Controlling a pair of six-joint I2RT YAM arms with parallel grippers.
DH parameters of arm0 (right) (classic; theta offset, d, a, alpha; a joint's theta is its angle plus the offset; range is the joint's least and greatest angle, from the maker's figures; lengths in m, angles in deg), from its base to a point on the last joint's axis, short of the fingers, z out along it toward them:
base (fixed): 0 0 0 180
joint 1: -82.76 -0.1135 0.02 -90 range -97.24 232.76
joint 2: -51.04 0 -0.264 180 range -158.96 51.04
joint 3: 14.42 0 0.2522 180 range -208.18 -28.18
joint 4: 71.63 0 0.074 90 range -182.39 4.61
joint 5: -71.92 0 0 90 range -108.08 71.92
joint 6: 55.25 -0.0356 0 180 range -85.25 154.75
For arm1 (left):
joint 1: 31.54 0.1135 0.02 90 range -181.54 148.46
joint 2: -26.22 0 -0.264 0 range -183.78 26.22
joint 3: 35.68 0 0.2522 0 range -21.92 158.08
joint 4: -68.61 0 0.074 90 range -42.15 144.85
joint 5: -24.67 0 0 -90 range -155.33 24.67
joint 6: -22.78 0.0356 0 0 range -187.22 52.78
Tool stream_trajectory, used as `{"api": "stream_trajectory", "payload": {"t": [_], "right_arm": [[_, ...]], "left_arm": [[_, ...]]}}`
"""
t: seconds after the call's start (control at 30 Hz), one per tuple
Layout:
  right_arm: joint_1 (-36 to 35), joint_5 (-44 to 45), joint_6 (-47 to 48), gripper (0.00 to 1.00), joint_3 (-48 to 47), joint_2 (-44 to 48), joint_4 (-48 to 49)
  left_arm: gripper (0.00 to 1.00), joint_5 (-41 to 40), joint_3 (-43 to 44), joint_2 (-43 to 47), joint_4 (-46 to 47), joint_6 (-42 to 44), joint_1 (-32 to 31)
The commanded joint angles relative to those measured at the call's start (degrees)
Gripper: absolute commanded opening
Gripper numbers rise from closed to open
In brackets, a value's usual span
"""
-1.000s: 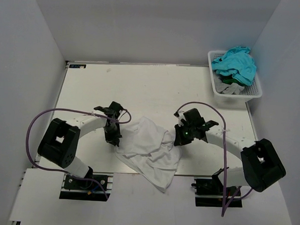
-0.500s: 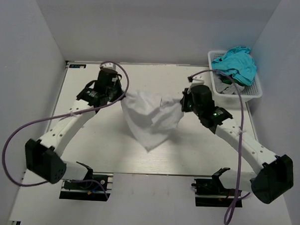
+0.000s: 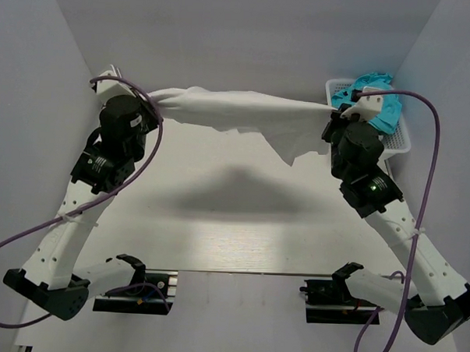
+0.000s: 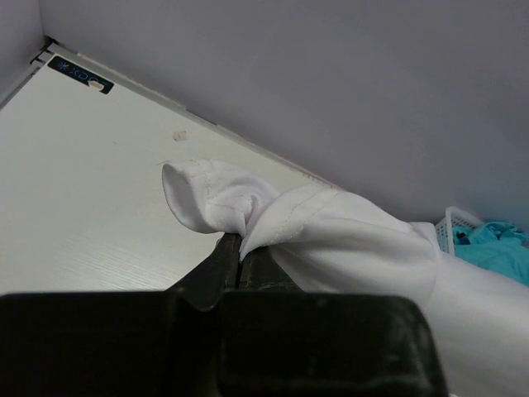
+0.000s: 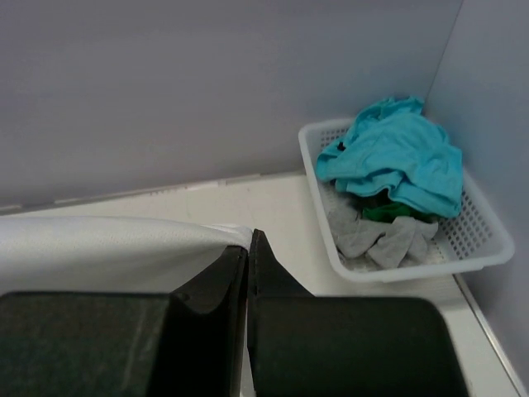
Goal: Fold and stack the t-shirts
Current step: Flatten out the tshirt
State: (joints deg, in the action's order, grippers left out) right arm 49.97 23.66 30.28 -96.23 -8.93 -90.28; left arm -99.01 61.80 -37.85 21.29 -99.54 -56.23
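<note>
**A:** Where is the white t-shirt?

**B:** In the air over the far half of the desk, touching nothing below. Its shadow lies on the desk at 6 o'clock from it.

**A:** Who has it?

**B:** Both. The left hand is clamped on a bunched corner, and the left wrist view shows cloth squeezed between its pressed-together fingers. The right hand is pinched tight on the opposite edge.

**A:** How does it lie?

**B:** Its long axis runs 9 to 3 o'clock and is pulled nearly taut. The left hand is at the 9 o'clock end and the right hand at the 3 o'clock end. Neither arm is nearer, since each holds its own end. A loose flap droops toward 6 o'clock, closer to the right hand.

**A:** And next?

**B:** I'd judge it gets laid flat. Both hands should come down toward 6 o'clock together with that axis level, or the flap may fold under. The basket with the teal shirt sits just at 3 o'clock of the right hand, so there's little room there.
</note>
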Motion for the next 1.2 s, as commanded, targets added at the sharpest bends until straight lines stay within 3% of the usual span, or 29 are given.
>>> {"api": "stream_trajectory", "payload": {"t": [0.0, 0.2, 0.33, 0.47, 0.57, 0.6, 0.67, 0.7, 0.83, 0.9, 0.93, 0.97, 1.0, 1.03, 1.07, 1.13, 1.17], "right_arm": [[0.7, 4.8, 6.2, 0.00, -2.6, 3.7, 5.8], [0.6, -5.8, 3.2, 0.00, -2.7, 5.3, 0.6], [0.7, -6.8, 0.9, 0.00, -1.0, 2.9, -2.2], [1.3, -13.9, -7.1, 0.00, 1.2, -4.3, -5.6], [2.9, -15.5, -9.2, 0.00, 1.4, -11.1, -6.3], [3.3, -16.7, -9.2, 0.00, 0.9, -17.5, -6.1], [5.6, -16.5, -9.3, 0.00, -3.6, -22.5, -6.6], [6.2, -15.8, -9.4, 0.00, -7.1, -30.1, -7.7], [9.6, -16.6, -8.2, 0.00, -18.5, -43.9, -8.7], [11.5, -17.6, -7.9, 0.00, -27.1, -50.3, -11.5], [11.6, -18.3, -7.1, 0.11, -29.5, -55.5, -12.5], [12.0, -18.6, -7.0, 0.31, -31.5, -57.0, -14.9], [12.3, -19.2, -6.7, 0.73, -36.7, -58.0, -17.8], [12.4, -20.1, -6.8, 0.85, -37.7, -59.7, -20.1], [12.5, -21.2, -6.7, 0.90, -37.7, -59.2, -20.9], [12.5, -22.9, -6.5, 0.90, -34.1, -56.2, -20.3], [12.7, -24.1, -6.5, 0.90, -32.4, -55.1, -20.0]], "left_arm": [[0.00, -6.2, 0.2, 4.8, -0.7, 2.3, 0.6], [0.00, 0.5, -2.9, 7.8, 2.1, 2.9, 0.6], [0.00, 5.7, -4.6, 5.0, 2.1, 1.3, 0.6], [0.00, 14.1, -8.6, -1.0, 2.8, -1.7, 0.6], [0.00, 12.0, -8.6, -11.4, 1.1, -3.2, 1.2], [0.00, 7.9, -7.3, -14.5, -0.3, -3.2, 1.8], [0.00, 4.8, -2.4, -24.4, -0.8, -3.2, 2.9], [0.00, 4.8, 2.3, -27.7, -0.8, -1.5, 3.8], [0.01, 5.7, 14.5, -42.9, 0.4, 1.6, 6.4], [0.25, 6.8, 21.6, -48.2, 1.6, 2.3, 8.0], [0.40, 8.2, 24.5, -53.4, -0.7, 2.8, 8.6], [0.62, 10.2, 27.4, -55.7, -2.2, 2.8, 9.1], [0.66, 10.9, 32.7, -57.5, -4.0, 2.8, 9.8], [0.69, 10.9, 34.3, -58.9, -6.8, 3.5, 9.8], [0.77, 11.5, 35.3, -59.5, -7.8, 4.3, 9.8], [1.00, 13.4, 32.8, -57.6, -7.1, 6.7, 9.8], [1.00, 14.1, 30.8, -55.8, -6.5, 7.6, 9.1]]}}
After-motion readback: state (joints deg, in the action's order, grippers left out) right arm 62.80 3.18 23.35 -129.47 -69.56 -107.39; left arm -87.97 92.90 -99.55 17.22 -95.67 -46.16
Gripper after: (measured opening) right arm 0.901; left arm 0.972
